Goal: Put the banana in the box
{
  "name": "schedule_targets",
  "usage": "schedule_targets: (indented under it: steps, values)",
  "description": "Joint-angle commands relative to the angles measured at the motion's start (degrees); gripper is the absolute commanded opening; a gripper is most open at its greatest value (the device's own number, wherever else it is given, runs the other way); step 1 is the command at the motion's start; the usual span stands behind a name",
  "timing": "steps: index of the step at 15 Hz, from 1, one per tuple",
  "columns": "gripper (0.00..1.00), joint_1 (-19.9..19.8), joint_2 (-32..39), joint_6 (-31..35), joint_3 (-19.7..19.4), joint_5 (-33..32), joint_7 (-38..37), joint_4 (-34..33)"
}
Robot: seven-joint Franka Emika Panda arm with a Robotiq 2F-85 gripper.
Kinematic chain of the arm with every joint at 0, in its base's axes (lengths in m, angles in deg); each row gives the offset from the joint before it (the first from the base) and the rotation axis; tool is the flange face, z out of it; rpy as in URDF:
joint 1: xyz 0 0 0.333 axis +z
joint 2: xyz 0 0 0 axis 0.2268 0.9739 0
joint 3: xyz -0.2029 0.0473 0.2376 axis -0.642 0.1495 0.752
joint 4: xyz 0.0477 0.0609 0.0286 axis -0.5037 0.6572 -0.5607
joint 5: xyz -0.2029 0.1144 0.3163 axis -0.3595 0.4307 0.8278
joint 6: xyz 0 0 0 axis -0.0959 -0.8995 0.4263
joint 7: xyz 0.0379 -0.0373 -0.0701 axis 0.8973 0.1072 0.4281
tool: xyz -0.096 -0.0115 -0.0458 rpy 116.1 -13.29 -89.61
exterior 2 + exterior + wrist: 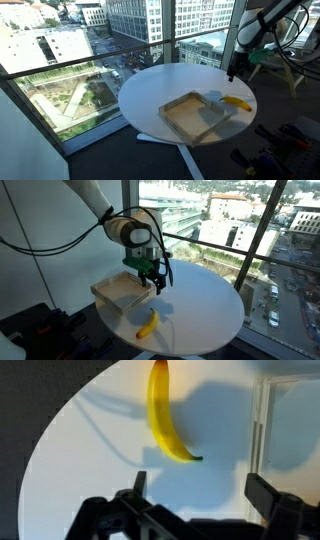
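Observation:
The yellow banana (149, 326) lies on the round white table (210, 305), near its front edge; it also shows in the other exterior view (236, 101) and in the wrist view (165, 415). The shallow tan box (118, 290) sits on the table beside it, also seen from the far side (195, 116); its pale wall shows at the wrist view's right edge (262, 420). My gripper (153, 279) hangs above the table between box and banana, open and empty. In the wrist view its fingers (200, 488) are spread wide, with the banana ahead of them.
The table stands by large windows overlooking a city. Dark equipment (40, 330) sits on the floor beside the table. A railing (240, 255) runs behind the table. The table edge (45, 450) curves close to the banana.

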Motion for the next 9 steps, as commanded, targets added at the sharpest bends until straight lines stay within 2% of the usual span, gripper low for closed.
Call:
schedule_targets:
  steps: [1, 9]
  values:
    - [1.0, -0.6, 1.3, 2.5, 0.3, -0.1, 0.3, -0.7]
    - [1.0, -1.1, 4.8, 3.7, 0.1, -0.2, 0.4, -1.1]
